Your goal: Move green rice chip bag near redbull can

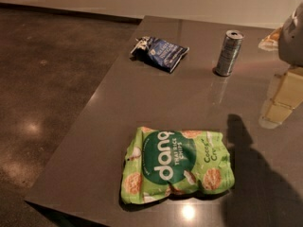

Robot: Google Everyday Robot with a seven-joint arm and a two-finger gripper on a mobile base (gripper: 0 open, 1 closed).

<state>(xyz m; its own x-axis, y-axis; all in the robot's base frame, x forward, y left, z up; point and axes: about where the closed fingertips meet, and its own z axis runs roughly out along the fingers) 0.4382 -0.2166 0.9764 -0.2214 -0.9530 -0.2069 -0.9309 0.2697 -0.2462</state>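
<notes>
The green rice chip bag [176, 164] lies flat at lower centre of the bench [109, 117], well apart from the redbull can [229, 52] standing upright at upper right. The gripper [294, 37] shows only as a pale bulk at the right edge; how its jaws stand I cannot tell. Best to pinch the bag's crinkled upper edge, lift it clear and set it down short of the can without toppling it. The bag reads "dang", "THAI RICE CHIPS". The print on the can and on the small blue bag [161, 52] is illegible.
</notes>
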